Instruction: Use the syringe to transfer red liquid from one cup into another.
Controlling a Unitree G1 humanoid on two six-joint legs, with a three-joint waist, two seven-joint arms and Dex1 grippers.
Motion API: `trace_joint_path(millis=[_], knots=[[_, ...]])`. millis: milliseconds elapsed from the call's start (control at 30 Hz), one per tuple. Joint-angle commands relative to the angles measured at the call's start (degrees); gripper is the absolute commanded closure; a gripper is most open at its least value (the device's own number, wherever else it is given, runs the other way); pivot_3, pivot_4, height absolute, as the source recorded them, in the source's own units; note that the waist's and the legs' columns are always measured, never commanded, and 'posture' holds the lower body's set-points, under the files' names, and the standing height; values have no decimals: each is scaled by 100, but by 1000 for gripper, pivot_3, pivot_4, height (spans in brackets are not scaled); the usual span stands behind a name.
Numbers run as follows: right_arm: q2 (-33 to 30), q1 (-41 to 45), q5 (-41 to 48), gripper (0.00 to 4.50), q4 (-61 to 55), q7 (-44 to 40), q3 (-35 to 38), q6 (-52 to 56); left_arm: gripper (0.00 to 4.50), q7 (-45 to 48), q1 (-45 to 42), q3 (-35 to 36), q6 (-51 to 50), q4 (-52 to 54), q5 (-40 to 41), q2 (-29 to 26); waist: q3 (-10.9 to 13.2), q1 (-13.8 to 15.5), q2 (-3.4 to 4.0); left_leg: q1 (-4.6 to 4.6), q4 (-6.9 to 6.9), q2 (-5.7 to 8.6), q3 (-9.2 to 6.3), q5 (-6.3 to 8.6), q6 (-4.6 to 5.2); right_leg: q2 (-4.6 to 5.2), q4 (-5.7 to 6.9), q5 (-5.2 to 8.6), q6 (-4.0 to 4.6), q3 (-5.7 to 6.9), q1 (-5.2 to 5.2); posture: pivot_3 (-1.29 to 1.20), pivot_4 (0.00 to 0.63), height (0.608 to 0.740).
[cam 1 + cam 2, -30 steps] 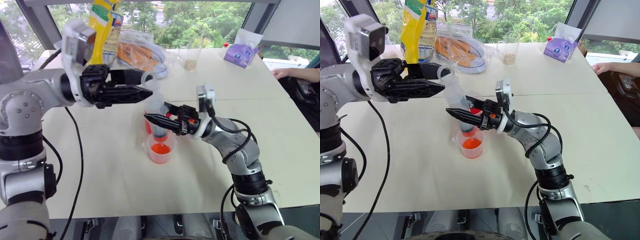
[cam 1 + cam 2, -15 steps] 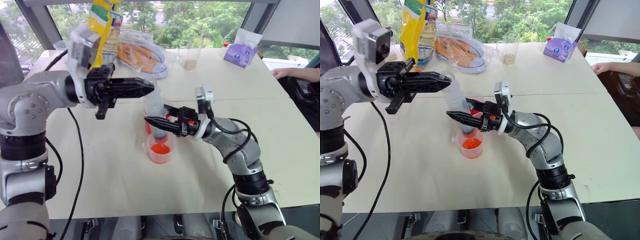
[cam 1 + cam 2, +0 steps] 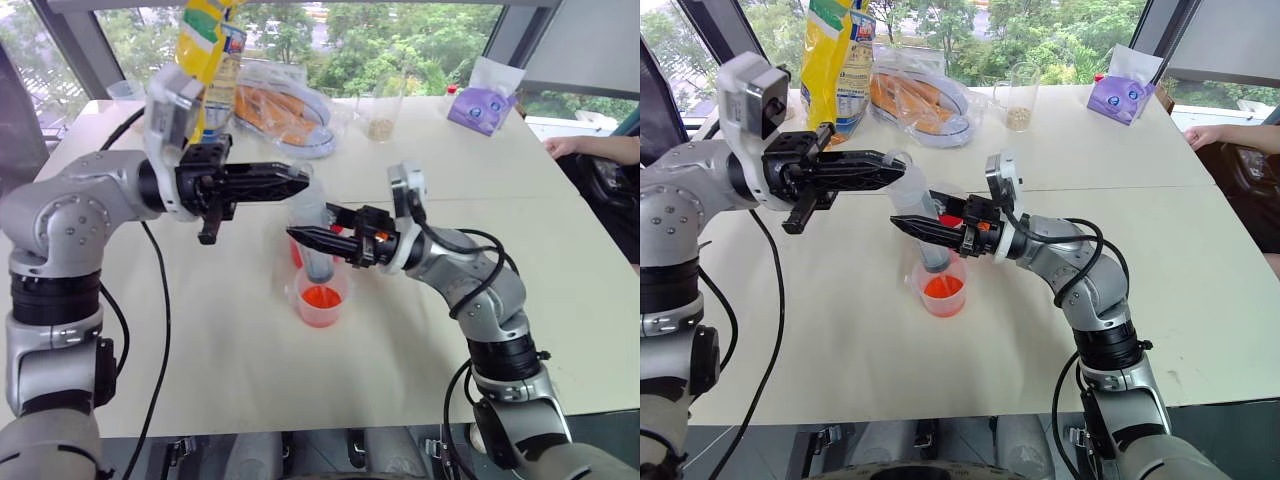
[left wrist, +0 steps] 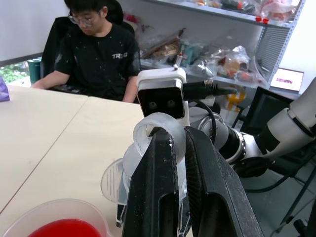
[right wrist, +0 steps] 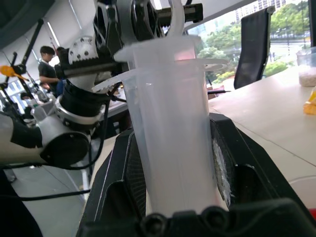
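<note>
Syringe [image 3: 923,215]: held near upright, slightly tilted, above the smaller cup; tip end down inside that cup's mouth, so that liquid discharges into it.
Right gripper [image 3: 902,224]: clamped across the syringe barrel from the side, fingers level; serves as the steadying hold that keeps the tip over the cup.
Left gripper [image 3: 895,165]: fingers pinched together through the plunger ring [image 4: 159,129] at the top of the syringe; placed there to drive the plunger, judged as a push-down to discharge.
Smaller cup [image 3: 941,291]: stands on the table directly below the syringe; holds orange-red liquid [image 3: 943,289] at the bottom.
Larger cup [image 3: 297,248]: just behind the smaller cup, mostly hidden by the syringe and right gripper; red liquid [image 4: 64,230] visible in the left wrist view.
Table [image 3: 820,330]: carries both cups at mid-front; bags and a glass well apart at the far edge.
Risk: side load on the plunger ring could swing the tip off the cup.
</note>
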State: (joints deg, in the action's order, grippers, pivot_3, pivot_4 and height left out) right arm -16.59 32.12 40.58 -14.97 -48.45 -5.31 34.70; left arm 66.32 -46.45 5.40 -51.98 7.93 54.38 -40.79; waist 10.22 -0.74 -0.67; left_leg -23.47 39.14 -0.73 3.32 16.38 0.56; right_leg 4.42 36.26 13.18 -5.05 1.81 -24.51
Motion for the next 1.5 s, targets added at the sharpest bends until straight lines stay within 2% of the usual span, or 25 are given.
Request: trace_joint_path(millis=[33, 400, 500, 700, 733, 900, 967, 1133, 1300, 1500], knots=[[200, 571, 617, 3077, -459, 340, 602, -61, 4487, 91, 217, -481, -176, 277, -108, 55, 0, -1, 0, 0, 0, 0, 0, 0, 0, 0, 0, 0, 0, 0, 0, 0, 150, 740], [164, 371, 770, 3077, -551, 430, 565, 247, 4487, -230, -24, -265, -458, 107, 81, 95, 0, 3, 0, -1, 0, 0, 0, 0, 0, 0, 0, 0, 0, 0, 0, 0, 150, 740], [167, 262, 761, 3077, -582, 429, 511, 288, 3336, -370, -152, -173, -580, -32, 133, 100, 0, -2, 0, 0, 0, 0, 0, 0, 0, 0, 0, 0, 0, 0, 0, 0, 150, 740], [127, 79, 777, 3077, -546, 442, 445, 381, 241, -620, -298, 303, -278, -321, -9, 23, 0, -8, 0, 0, 0, -1, -1, 0, 0, -1, 0, 0, 0, 1, 0, 0, 150, 740], [128, 66, 788, 3077, -541, 454, 447, 397, 85, -667, -318, 364, -255, -358, -5, 11, 0, -7, 0, 0, 0, -1, -1, 0, 0, -1, 0, 0, 0, 0, 0, 0, 150, 740], [79, -13, 754, 3077, -504, 454, 460, 388, 85, -665, -205, 833, -296, -319, 94, -420, 0, -23, 0, 0, -1, -1, -1, 0, 0, -1, 0, 0, 0, 0, -1, 0, 150, 740], [52, 36, 764, 3077, -469, 483, 513, 394, 85, -609, 61, 1024, -308, -191, 140, -642, 0, -31, 0, 0, -2, -1, 0, 0, 0, -1, 0, 0, 0, 0, -2, 0, 150, 740], [-97, 495, 994, 3077, -289, 775, 839, 670, 85, -557, 743, 1087, -239, 290, 162, -789, 0, 6, 0, -1, -1, -2, 0, 0, 0, 4, 0, 0, 0, 0, -1, 0, 150, 740], [-499, 1314, 1439, 3077, 210, 1679, 1404, 1634, 85, -677, 1242, 1023, -69, 675, 121, -695, 0, 4, 0, -1, 0, 0, 0, 0, -1, 11, -3, 0, 3, 1, 0, 0, 150, 740], [-1510, 2445, 1518, 3077, 2017, 2875, 1931, 3978, 85, -804, 1790, 973, 146, 1148, 34, -632, 0, 10, 0, -2, -3, 0, 4, 0, 0, 27, -8, 10, 30, -1, -2, 0, 150, 740]])
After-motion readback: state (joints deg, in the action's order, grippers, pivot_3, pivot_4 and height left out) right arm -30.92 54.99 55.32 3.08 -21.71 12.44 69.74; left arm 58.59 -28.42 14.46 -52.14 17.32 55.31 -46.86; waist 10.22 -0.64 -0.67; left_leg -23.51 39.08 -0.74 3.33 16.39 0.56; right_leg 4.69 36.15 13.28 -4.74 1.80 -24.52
